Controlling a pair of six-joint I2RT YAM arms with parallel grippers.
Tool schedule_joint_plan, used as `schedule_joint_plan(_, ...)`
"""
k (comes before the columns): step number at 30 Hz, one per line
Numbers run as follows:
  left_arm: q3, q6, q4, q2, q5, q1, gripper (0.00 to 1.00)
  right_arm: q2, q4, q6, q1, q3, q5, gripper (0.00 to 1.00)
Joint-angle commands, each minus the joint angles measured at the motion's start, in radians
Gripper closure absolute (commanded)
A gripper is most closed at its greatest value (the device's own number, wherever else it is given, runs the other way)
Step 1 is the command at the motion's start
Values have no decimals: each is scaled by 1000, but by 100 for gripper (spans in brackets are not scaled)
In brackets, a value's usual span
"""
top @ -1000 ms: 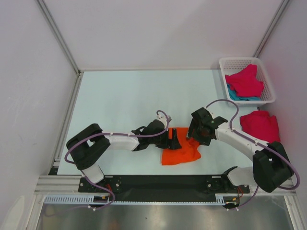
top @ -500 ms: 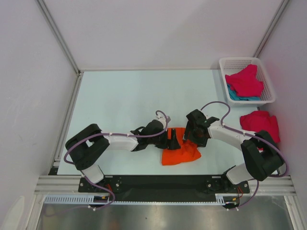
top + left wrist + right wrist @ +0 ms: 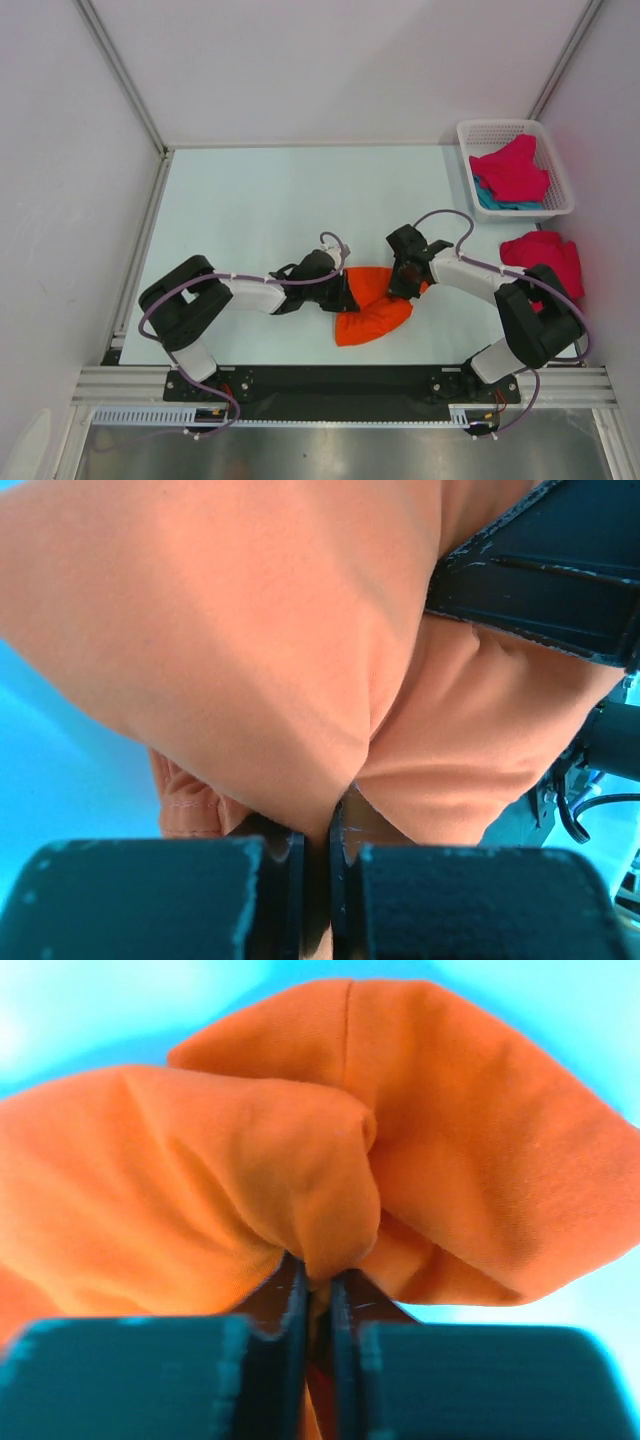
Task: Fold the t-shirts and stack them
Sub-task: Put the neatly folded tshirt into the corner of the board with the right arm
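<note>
Open a moment ago, the left hand (image 3: 350, 290) and right hand (image 3: 405, 283) now clench nearby folds of the orange t-shirt (image 3: 372, 318), bunched on the near tabletop (image 3: 250, 210); a fold looks ready to begin

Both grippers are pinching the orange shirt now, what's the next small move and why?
Probably lift both pinches slightly and draw them apart: the left gripper and right gripper are each shut on a bunched fold of the bright orange cloth t-shirt, which lies crumpled, not flat.
</note>
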Motion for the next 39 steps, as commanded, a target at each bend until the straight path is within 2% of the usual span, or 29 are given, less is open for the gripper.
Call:
schedule_joint_plan(1,35,10,-91,86,21,1,100,21,35,-12,-27,-6,-14,100)
schedule_joint_plan(4,104,1,-92,150,51,1,100,-1,33,-24,-94,4,-51,100)
schedule_joint_plan(8,202,-39,-40,253,190,1,100,-30,13,-48,-202,39,-85,100)
schedule_joint_plan(15,448,-114,6,417,384,-19,100,-22,-125,-144,-380,211,-42,100)
schedule_joint_plan(22,668,-373,225,639,553,-52,100,19,-234,-222,-501,321,-31,100)
schedule_joint_plan(32,1091,-571,277,897,642,-131,98,44,-361,-289,-628,386,55,100)
schedule_joint_plan(33,1118,-590,277,913,653,-137,93,47,-367,-295,-638,398,58,100)
schedule_joint_plan(34,1138,-599,288,923,660,-144,73,50,-373,-303,-650,406,65,100)
schedule_joint_plan(36,1129,-620,316,934,667,-146,49,67,-386,-323,-679,416,81,100)
schedule_joint_plan(37,1110,-620,342,928,668,-140,24,71,-389,-329,-688,419,93,100)
schedule_joint_plan(38,1062,-617,351,911,665,-135,15,85,-396,-337,-705,422,98,100)
schedule_joint_plan(39,1034,-613,362,899,662,-128,13,90,-400,-351,-713,423,104,100)
